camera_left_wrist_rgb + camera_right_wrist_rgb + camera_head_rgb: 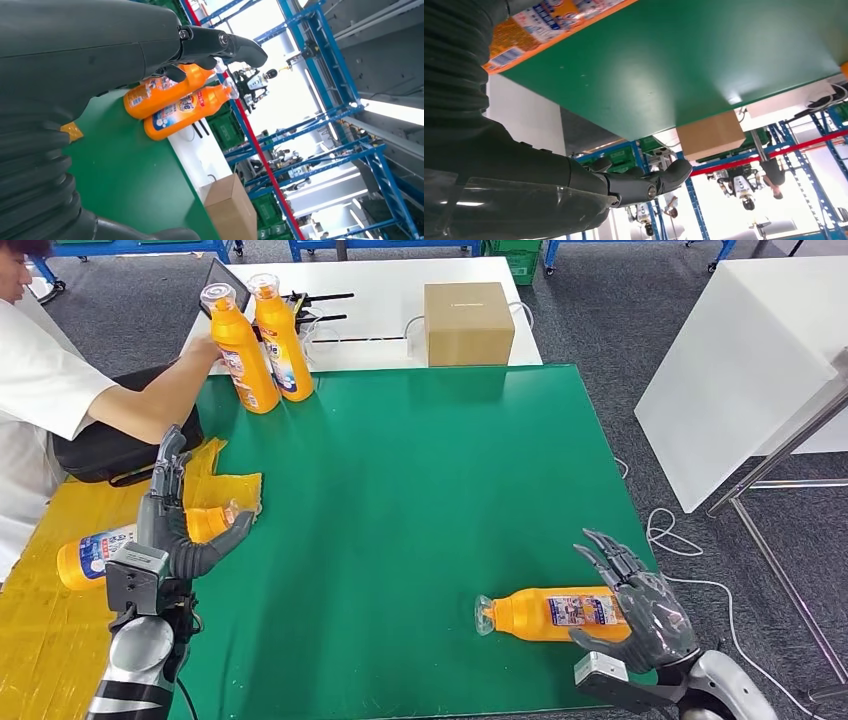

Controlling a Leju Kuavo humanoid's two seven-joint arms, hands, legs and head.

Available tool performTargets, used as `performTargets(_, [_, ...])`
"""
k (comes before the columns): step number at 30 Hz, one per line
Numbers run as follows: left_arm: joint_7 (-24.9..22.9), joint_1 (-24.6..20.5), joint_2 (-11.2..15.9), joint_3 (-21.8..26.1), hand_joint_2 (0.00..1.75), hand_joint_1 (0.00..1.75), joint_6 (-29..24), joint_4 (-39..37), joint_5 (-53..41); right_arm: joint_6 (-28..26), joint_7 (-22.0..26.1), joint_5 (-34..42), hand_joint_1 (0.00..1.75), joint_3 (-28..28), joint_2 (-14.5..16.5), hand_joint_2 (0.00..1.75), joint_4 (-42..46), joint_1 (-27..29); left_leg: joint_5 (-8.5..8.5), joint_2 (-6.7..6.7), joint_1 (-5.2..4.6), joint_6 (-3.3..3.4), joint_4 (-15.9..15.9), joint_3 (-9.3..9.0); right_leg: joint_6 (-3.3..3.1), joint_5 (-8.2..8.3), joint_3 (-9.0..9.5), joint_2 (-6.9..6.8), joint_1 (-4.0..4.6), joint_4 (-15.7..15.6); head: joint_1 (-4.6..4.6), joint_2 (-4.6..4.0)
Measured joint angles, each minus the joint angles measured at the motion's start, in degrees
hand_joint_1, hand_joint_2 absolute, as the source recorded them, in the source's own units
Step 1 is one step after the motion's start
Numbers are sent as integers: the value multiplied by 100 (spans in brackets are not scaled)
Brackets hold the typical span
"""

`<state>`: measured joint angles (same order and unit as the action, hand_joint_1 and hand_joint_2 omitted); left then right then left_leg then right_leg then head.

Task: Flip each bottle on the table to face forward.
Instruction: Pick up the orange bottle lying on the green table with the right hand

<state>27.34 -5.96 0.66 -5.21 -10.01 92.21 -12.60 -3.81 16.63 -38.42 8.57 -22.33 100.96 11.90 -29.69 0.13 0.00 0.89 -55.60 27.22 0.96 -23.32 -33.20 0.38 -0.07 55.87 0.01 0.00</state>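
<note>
Two orange bottles stand upright at the back left of the green mat; a person's hand touches the left one. Both appear in the left wrist view too. A third orange bottle lies on the yellow sheet, partly hidden behind my left hand, whose fingers are spread and hold nothing. A fourth bottle lies on the mat, cap to the left, label up. My right hand is at its base, fingers spread.
A cardboard box sits on the white table beyond the mat, with cables and a tablet beside it. A person in white leans in at the left over a black bag. A white table stands on the right.
</note>
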Motion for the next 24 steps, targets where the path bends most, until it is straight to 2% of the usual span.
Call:
performTargets(12, [41,18,-79,13,175,0,136,49,338,169,-221,-273,0,-863,-168,175,-282,172,1,0,1,0,0,-3,0,0,0,0,0,0,-1,0])
performTargets(24, [-2,-65,-160,-138,175,0,126,5,441,375,-503,-550,0,-785,-205,175,-895,15,0,0,1,0,0,-2,0,0,0,0,1,0,-2,0])
